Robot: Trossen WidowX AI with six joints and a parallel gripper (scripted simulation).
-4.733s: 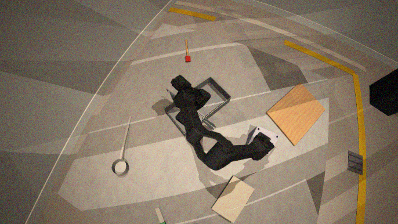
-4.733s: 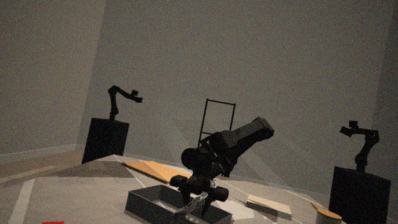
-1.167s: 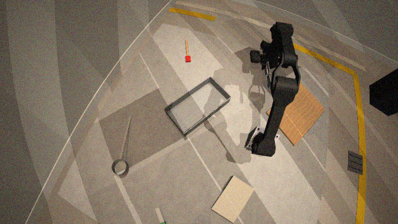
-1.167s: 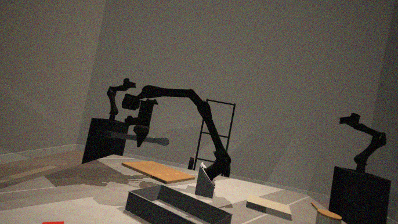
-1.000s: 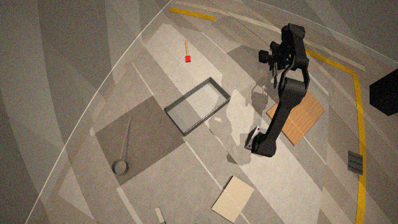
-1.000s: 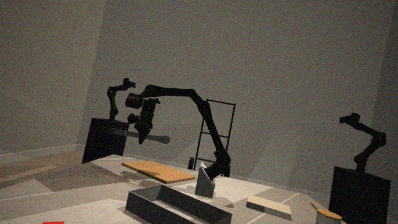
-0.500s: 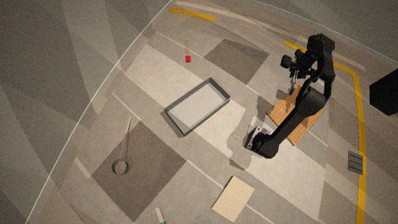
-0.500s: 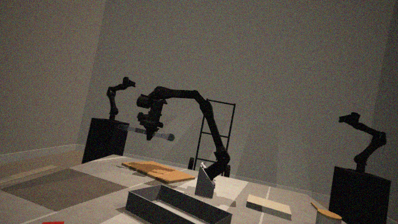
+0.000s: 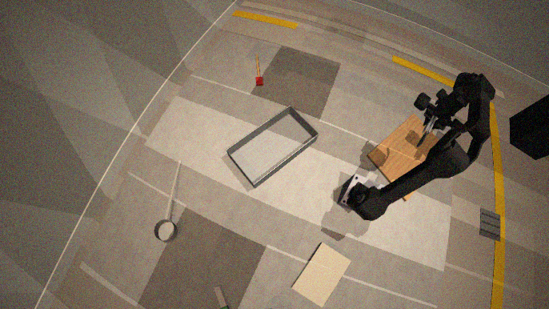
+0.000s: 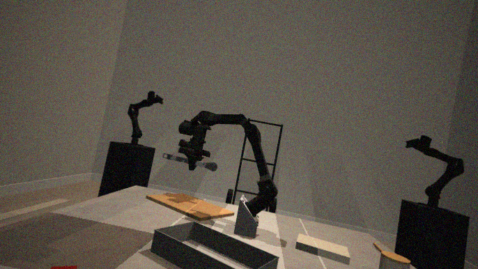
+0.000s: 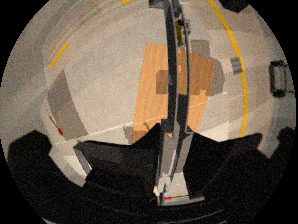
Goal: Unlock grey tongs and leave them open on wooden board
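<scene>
My gripper point(image 10: 191, 166) point(image 11: 165, 126) is shut on the grey tongs point(image 9: 429, 126) point(image 10: 210, 166) point(image 11: 172, 80), gripping them partway along. The tongs hang in the air nearly level in the exterior view, with the squared end at left and the rounded end slightly lower at right. Their two arms lie close together with a narrow gap in the wrist view. Whether the lock is engaged cannot be told. The wooden board point(image 9: 396, 168) point(image 10: 216, 211) point(image 11: 150, 65) is below them, with shadows on it. The roasting tin point(image 9: 260, 131) point(image 10: 174, 245) stands apart from the board and has no tongs on it.
A grey wedge-shaped stand point(image 10: 247, 223) is beside the arm's base, near the board. A cream block point(image 9: 322, 274) point(image 10: 322, 245) lies farther off. A round pan point(image 9: 166, 231) and a red-headed tool point(image 9: 259, 81) lie beyond the tin. Two other arms stand on black pedestals point(image 10: 127, 167) point(image 10: 432, 230).
</scene>
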